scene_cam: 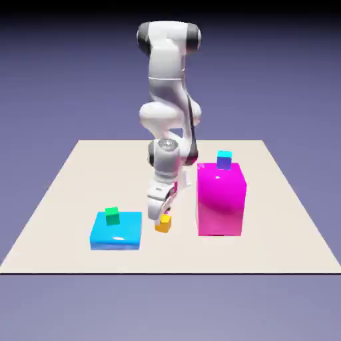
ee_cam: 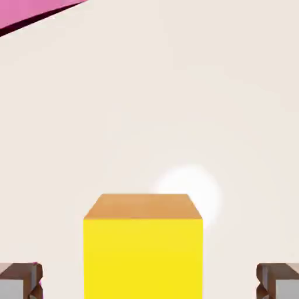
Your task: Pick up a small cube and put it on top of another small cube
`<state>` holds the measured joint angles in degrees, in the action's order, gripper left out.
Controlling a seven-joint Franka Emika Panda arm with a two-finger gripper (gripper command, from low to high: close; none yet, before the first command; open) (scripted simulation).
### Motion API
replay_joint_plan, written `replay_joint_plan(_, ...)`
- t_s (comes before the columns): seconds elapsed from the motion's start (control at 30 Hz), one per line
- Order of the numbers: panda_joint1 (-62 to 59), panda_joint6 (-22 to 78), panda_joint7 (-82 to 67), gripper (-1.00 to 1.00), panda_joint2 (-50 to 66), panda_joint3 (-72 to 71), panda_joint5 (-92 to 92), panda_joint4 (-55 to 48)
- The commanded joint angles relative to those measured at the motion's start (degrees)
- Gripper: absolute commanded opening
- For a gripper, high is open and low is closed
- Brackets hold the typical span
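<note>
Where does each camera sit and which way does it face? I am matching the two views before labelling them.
Exterior view: fixed, off the robot, above the table, looking down across it at the arm; the whole white arm shows, its gripper low over the orange-yellow cube.
Hand view: on the hand, looking along the jaws at the table; only the two grey fingertips show, apart, either side of the cube.
Shared: the orange-yellow cube, the table, and the magenta block.
</note>
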<state>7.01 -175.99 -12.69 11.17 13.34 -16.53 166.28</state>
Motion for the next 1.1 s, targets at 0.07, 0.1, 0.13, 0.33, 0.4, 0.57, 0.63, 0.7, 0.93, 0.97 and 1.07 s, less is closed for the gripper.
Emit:
replay_joint_plan(0.07, -0.1, -3.5, 0.3, 0.0, 4.2, -0.1, -0.1, -0.7)
replay_joint_plan(0.1, -0.1, -3.5, 0.3, -1.0, 4.2, -0.1, -0.1, -0.7)
replay_joint_plan(0.13, -0.1, -3.5, 0.3, -1.0, 4.2, -0.1, -0.1, -0.7)
replay_joint_plan(0.33, 0.2, 6.9, -0.6, -1.0, -8.2, 0.2, 0.2, 1.4)
replay_joint_plan(0.4, 0.3, 10.3, -0.9, -1.0, -12.4, 0.2, 0.3, 2.1)
replay_joint_plan(0.57, 4.0, 14.4, 0.9, -1.0, -13.7, 2.8, 1.3, -1.3)
replay_joint_plan(0.63, 8.1, 18.1, 0.8, -1.0, -14.7, 4.4, 2.2, -4.5)
replay_joint_plan(0.7, 12.3, 22.3, -0.4, -1.0, -16.4, 5.4, 3.1, -7.1)
replay_joint_plan(0.93, 26.8, 36.8, -4.5, -1.0, -22.4, 9.0, 6.2, -16.5)
replay_joint_plan(0.97, 28.9, 38.8, -5.1, -1.0, -23.2, 9.5, 6.6, -17.8)
replay_joint_plan(1.07, 32.2, 44.6, -12.1, -1.0, -29.2, 7.1, 7.0, -17.2)
